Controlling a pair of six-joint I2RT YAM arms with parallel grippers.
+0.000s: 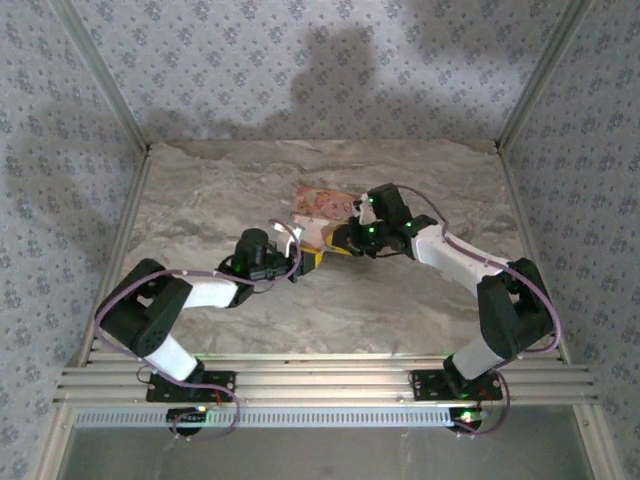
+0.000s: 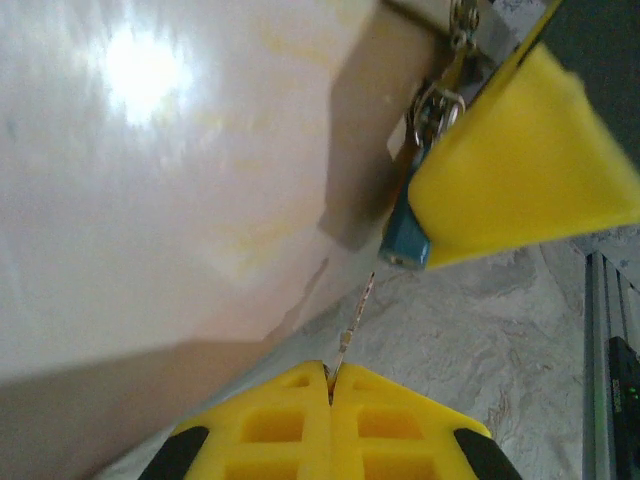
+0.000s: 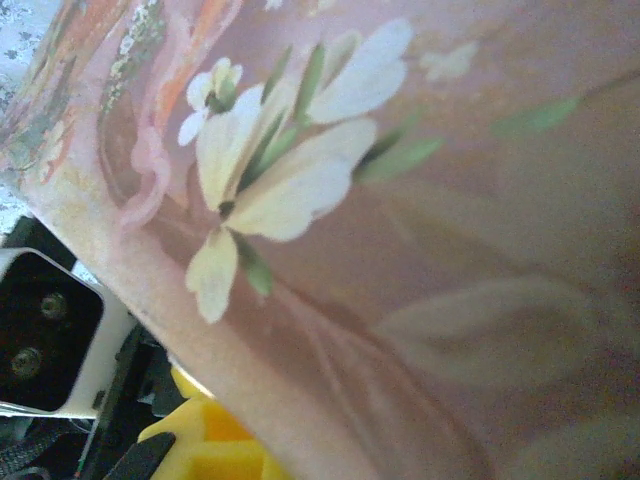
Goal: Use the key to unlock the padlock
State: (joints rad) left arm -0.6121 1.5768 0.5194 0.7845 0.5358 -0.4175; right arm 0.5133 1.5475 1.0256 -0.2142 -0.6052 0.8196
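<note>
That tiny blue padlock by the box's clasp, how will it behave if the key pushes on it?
The padlock seems to hang from a metal clasp, so it would likely swing or twist away from the thin key. It looks tiny, so probably light and easily nudged. The right gripper's pad beside it may steady it.

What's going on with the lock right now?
The left pincer is shut on a thin metal key, its tip aimed at, but short of, the tiny teal-blue padlock on the flat pink floral box. The right pincer has a yellow pad against the padlock; whether it grips is unclear.
</note>
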